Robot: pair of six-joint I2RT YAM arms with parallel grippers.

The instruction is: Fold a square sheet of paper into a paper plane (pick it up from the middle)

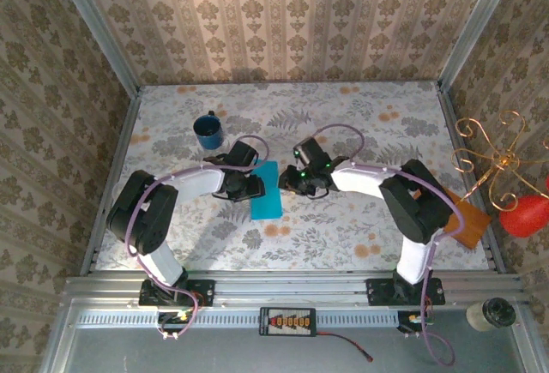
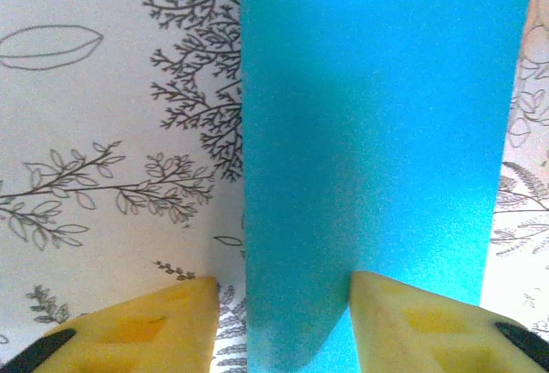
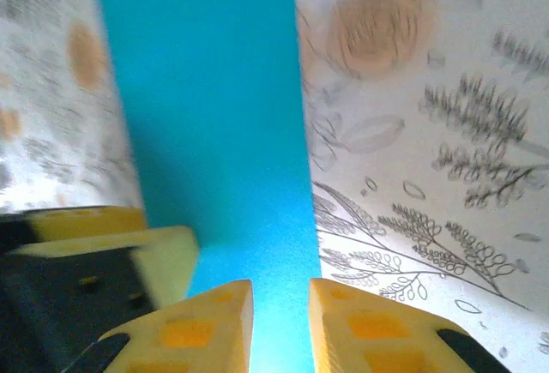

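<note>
As seen from the top cam, the paper sheet (image 1: 267, 191) lay flat on the floral table (image 1: 360, 223) as a narrow turquoise strip, long axis running near-to-far, approx. mid-table btw both arms. Left gripper (image 1: 254, 186) sat at the strip's left edge, right gripper (image 1: 290, 183) just off its right edge toward the far end; jaw state wasn't readable at that res. Dark blue mug (image 1: 207, 130) stood upright to the far left of the strip, well apart from it. Orange-brown board (image 1: 468, 219) lay at the table's right edge, beside the right arm's elbow. Left wrist cam: fingers (image 2: 163, 334) were clearly apart, low over the table. One long edge of the strip ran into the gap btw them, w/ one finger over bare cloth and the other over the paper. Nothing was clamped; the paper lay flat w/ a soft shadow along that edge. Right wrist cam: fingers (image 3: 202, 326) were apart by a narrow slot only, paper visible through it, its edge running down toward the slot. No pinch seen; the sheet looked flat. A yellow finger (image 3: 159, 257) of the left gripper sat at the strip's opposite side, blurred.
</note>
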